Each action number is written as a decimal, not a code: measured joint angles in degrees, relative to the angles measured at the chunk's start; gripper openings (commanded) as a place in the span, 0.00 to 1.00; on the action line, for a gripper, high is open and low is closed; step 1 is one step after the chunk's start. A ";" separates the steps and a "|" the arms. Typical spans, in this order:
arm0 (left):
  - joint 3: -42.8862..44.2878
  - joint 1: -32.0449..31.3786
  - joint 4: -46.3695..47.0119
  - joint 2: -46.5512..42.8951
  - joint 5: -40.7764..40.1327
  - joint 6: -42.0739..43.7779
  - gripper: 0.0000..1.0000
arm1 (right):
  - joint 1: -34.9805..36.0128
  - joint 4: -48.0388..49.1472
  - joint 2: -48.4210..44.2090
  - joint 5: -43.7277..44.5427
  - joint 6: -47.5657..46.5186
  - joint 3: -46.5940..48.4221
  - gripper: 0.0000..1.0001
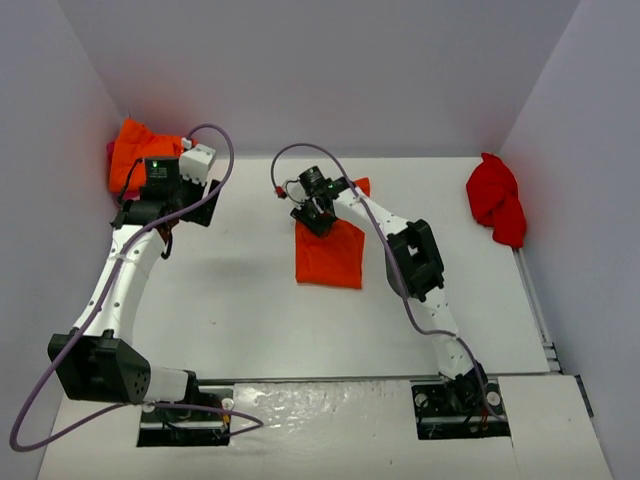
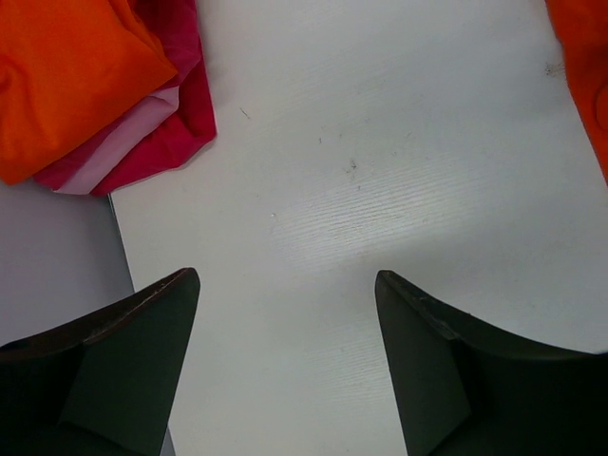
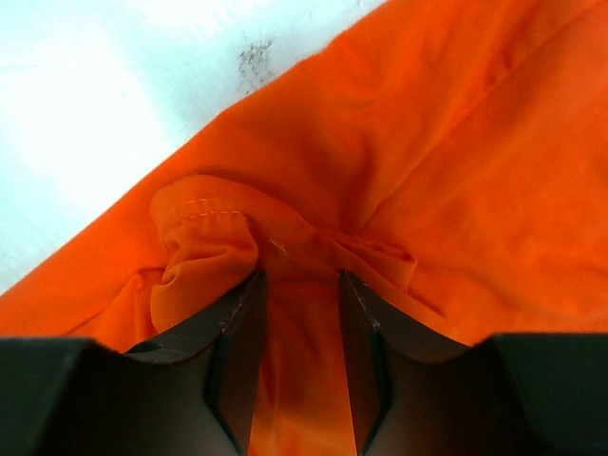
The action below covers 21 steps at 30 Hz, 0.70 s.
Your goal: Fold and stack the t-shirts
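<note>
A: What sits at the far left?

B: A stack of folded shirts (image 1: 135, 150) in the back left corner of the table (image 1: 250, 300), against the wall. The top one is orange. The left wrist view shows a pale pink layer and a magenta layer under it.

A: And the left pincer (image 2: 285, 285)?

B: It hangs just beside that stack, on its right. Its jaws stand wide apart with only bare tabletop between them. It holds nothing and touches no cloth.

A: What is in the middle?

B: An orange shirt (image 1: 330, 255) lies flat on the table as a rough rectangle, well apart from the stack. A small orange corner shows behind the right arm at the far end.

A: Is the right pincer (image 1: 318, 215) on it?

B: Yes, it is down at the far edge of the shirt. In the right wrist view its fingers (image 3: 237, 351) stand narrow, with a band of orange cloth running between them and a stitched hem bunched at the tips. I cannot tell whether the cloth is pinched or just lying in the gap.

A: And at the far right?

B: A red shirt (image 1: 497, 200) lies crumpled and unfolded at the right edge of the table, next to the wall and well apart from both pincers.
</note>
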 measured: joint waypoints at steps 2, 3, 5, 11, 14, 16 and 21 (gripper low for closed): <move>0.00 0.00 0.09 -0.01 0.37 -0.24 0.72 | 0.38 -0.07 -2.25 1.46 -0.03 -1.70 0.44; 0.00 0.00 0.08 -0.01 0.61 -0.39 0.72 | 0.53 -0.13 -3.42 2.06 -0.11 -2.14 0.47; 0.02 0.00 0.13 -0.01 1.16 -0.60 0.72 | 0.64 -0.11 -5.72 3.14 -0.14 -2.36 0.52; 0.37 0.00 0.79 0.55 2.88 -1.00 0.71 | 0.11 0.49 -14.13 7.92 -0.50 -2.42 0.58; 0.59 0.00 1.12 1.27 4.67 -1.03 0.62 | -1.03 1.17 -17.26 8.87 -0.50 -3.37 0.54; 0.59 -0.05 1.16 1.61 7.12 -1.00 0.57 | -2.01 1.70 -18.50 9.78 -0.49 -4.82 0.53; 0.27 -4.42 0.58 1.89 11.18 1.12 0.71 | -6.36 1.78 -19.58 11.52 -0.23 -10.70 0.55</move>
